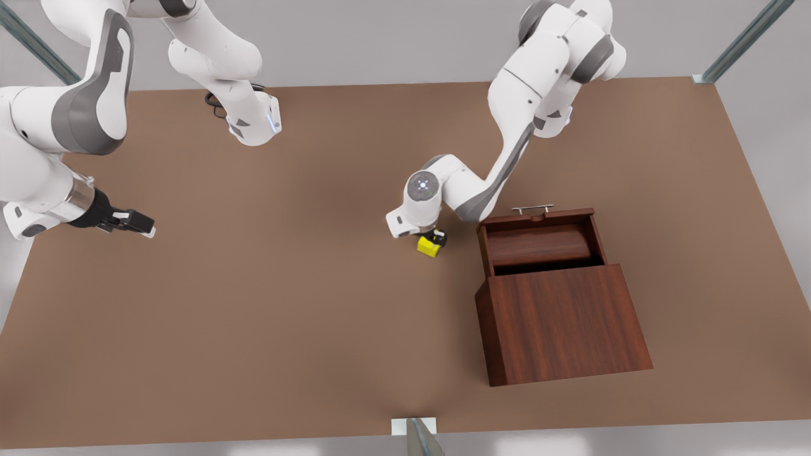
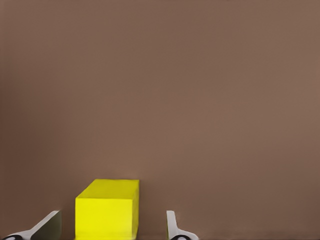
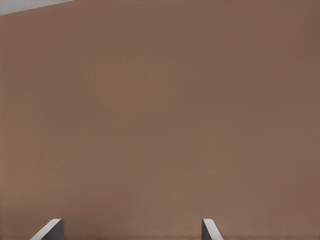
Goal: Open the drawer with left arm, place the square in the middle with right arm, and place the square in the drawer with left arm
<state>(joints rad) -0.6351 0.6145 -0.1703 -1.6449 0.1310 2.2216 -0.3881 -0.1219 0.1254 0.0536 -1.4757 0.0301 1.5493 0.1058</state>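
The square (image 1: 429, 247) sits on the worktop (image 1: 285, 304) just beside the pulled-out drawer (image 1: 538, 240), between the spread jaws of the left gripper (image 1: 435, 239), while the right gripper (image 1: 136, 225) waits well apart, jaws spread.

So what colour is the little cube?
Bright yellow; the square shows best in the left wrist view.

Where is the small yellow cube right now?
The small bright yellow cube sits on the brown tabletop near the front view's centre, just left of the open drawer of the dark wooden box, between the fingers of the open left gripper.
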